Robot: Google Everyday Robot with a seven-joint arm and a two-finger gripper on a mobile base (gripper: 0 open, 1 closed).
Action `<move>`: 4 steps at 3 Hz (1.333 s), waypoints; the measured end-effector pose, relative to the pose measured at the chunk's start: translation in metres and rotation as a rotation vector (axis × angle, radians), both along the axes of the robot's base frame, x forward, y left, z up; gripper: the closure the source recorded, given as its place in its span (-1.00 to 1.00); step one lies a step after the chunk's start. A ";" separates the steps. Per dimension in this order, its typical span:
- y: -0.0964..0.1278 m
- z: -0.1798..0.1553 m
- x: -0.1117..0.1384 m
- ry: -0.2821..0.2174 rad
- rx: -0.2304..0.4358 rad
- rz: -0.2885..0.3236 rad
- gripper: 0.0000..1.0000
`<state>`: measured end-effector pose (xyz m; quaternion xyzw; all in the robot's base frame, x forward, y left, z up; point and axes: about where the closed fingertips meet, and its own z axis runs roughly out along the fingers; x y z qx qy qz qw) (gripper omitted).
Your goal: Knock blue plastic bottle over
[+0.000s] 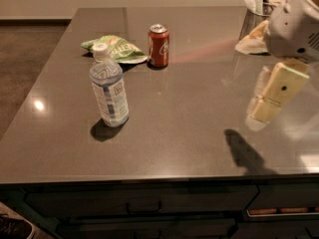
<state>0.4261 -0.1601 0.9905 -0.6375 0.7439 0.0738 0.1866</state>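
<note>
CAMERA VIEW: The robot's single gripper [258,112] hangs over the right side of the grey table [189,143], and whether it is open or closed cannot be told from this angle. The blue plastic bottle [109,96] stands upright well away to the gripper's left, its long axis vertical, with bare tabletop between them. The red soda can [158,45] and a green snack bag [122,48] sit farther back, so a leftward sweep striking the bottle high looks like the move required.
</note>
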 end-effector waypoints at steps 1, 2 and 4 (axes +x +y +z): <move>0.053 0.008 -0.009 0.003 0.094 0.037 -1.00; 0.107 0.005 -0.012 -0.016 0.135 0.025 -1.00; 0.184 -0.011 0.022 -0.007 0.213 -0.105 -1.00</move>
